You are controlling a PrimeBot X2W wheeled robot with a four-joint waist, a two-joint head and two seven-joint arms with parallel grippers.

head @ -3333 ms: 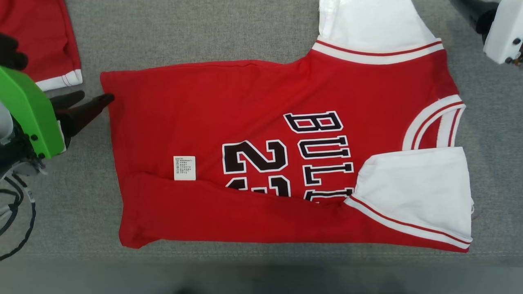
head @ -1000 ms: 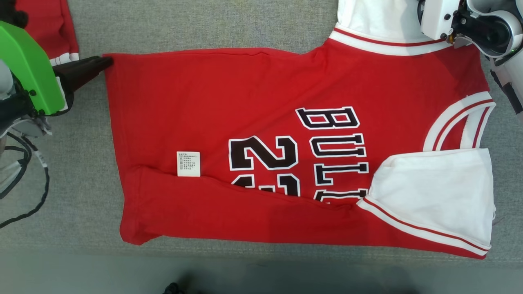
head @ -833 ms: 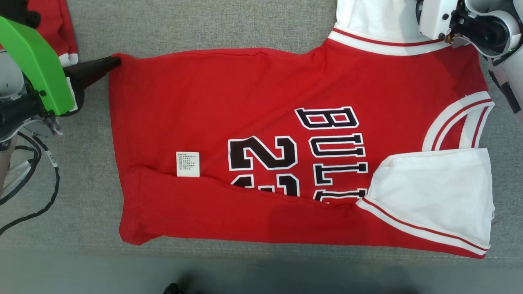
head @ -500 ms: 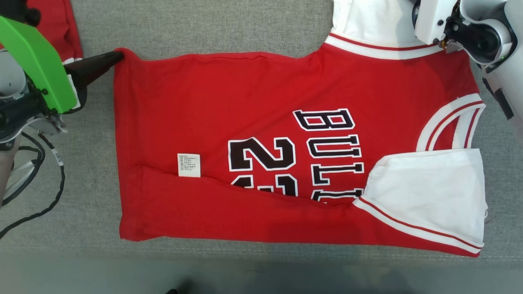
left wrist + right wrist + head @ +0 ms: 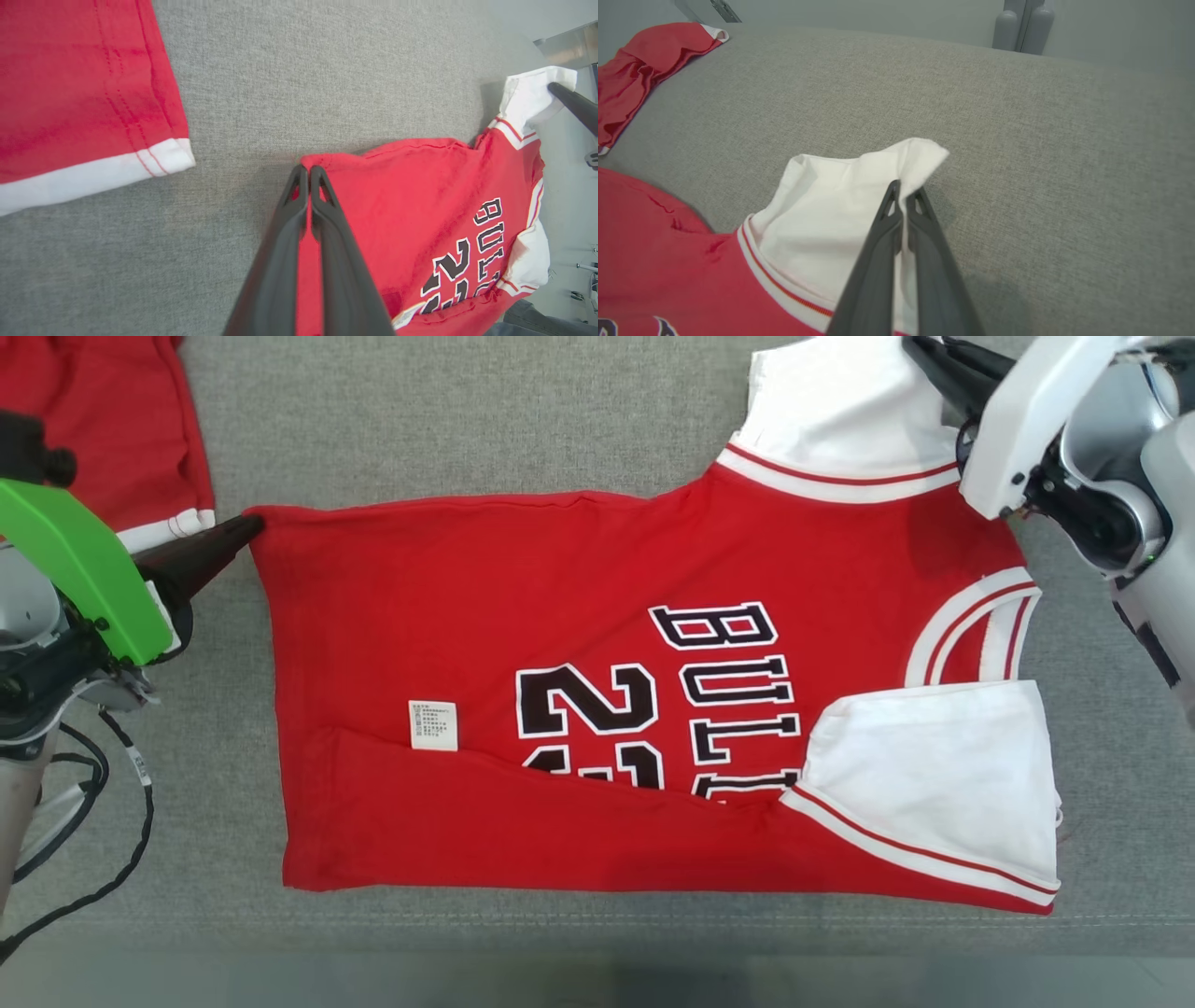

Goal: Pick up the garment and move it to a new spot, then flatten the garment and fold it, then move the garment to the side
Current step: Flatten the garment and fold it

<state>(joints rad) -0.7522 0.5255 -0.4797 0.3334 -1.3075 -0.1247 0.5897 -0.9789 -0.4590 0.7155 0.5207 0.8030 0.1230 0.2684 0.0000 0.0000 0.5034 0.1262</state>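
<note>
A red jersey [image 5: 560,588] lies half-folded on the grey surface [image 5: 467,420], its hem corner pinched by the closed left gripper [image 5: 308,171], its white sleeve clamped by the closed right gripper [image 5: 904,187]

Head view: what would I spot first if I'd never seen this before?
The big red basketball jersey with black lettering jumps out, spread across the grey fabric surface. The left jaws are shut on its top-left corner and the right jaws on its upper white sleeve. A second red garment with white trim lies at the top left.
</note>
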